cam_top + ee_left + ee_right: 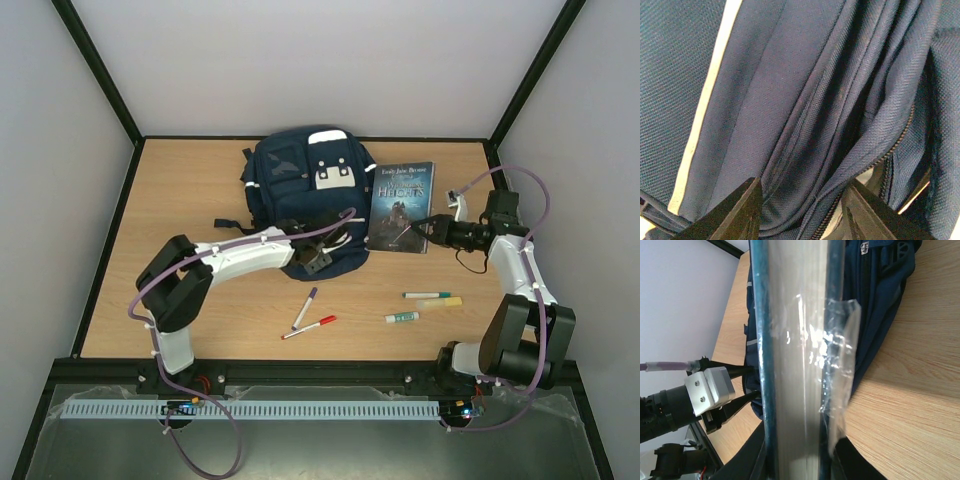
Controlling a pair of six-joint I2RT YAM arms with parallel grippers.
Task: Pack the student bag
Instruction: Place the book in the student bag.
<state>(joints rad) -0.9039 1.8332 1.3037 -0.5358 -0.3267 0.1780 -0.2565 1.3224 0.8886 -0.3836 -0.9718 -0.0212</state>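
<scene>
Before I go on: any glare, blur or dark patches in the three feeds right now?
Top external: even light, sharp, only soft shadows. Left wrist: the student bag shows crisp weave, the dark fingers at the bottom edge soft. Right wrist: the book fills the centre, blurred from closeness, with glare on its clear wrap; the table grain reads fine.

Top camera sits high above and behind my bases and looks down and forward, far enough back to take in the whole table. Left wrist camera is pressed right up to the student bag; navy fabric fills nearly the whole view. Right wrist camera faces left across the table, very near the book, seen edge-on. All three views share the bag. Top and right wrist views also share the book and my left arm.
</scene>
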